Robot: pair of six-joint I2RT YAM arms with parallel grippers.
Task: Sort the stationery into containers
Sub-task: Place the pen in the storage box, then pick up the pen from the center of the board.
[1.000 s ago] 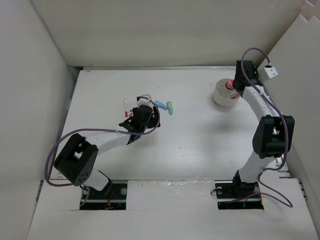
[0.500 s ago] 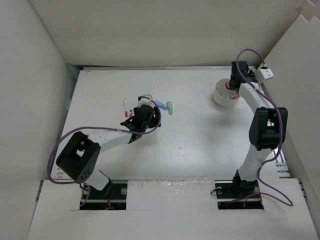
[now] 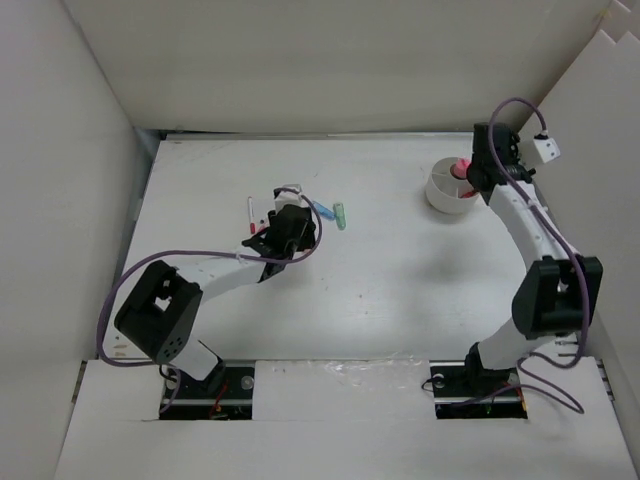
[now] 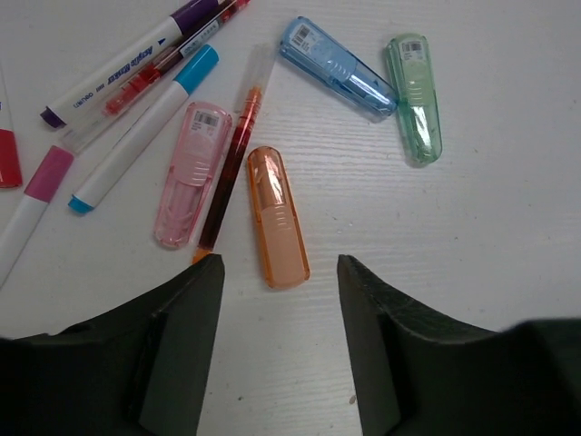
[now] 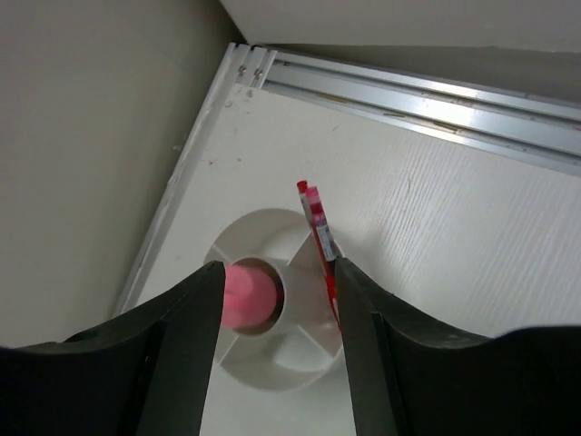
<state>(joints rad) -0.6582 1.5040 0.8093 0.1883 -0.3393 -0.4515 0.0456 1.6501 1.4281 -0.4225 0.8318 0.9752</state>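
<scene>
My left gripper point(image 4: 281, 268) is open and empty, low over the table just before a pile of stationery. The pile holds an orange case point(image 4: 278, 216), a pink case point(image 4: 186, 173), a red pen point(image 4: 234, 154), a blue case point(image 4: 336, 65), a green case point(image 4: 415, 98) and several markers point(image 4: 145, 127). My right gripper point(image 5: 279, 271) is open and empty above the round white divided cup point(image 5: 272, 377). A pink piece point(image 5: 250, 292) sits in the cup's centre well. A red pen point(image 5: 320, 238) leans in an outer compartment. In the top view the cup point(image 3: 440, 195) stands far right.
White walls enclose the table on three sides. The back wall and a metal rail point(image 5: 408, 91) run close behind the cup. A red-and-white pen point(image 3: 250, 213) lies left of the pile. The left gripper point(image 3: 290, 222) covers part of the pile in the top view.
My left gripper has crept slightly forward toward the pile. My right arm's elbow has swung out to the right while its gripper stayed over the cup.
</scene>
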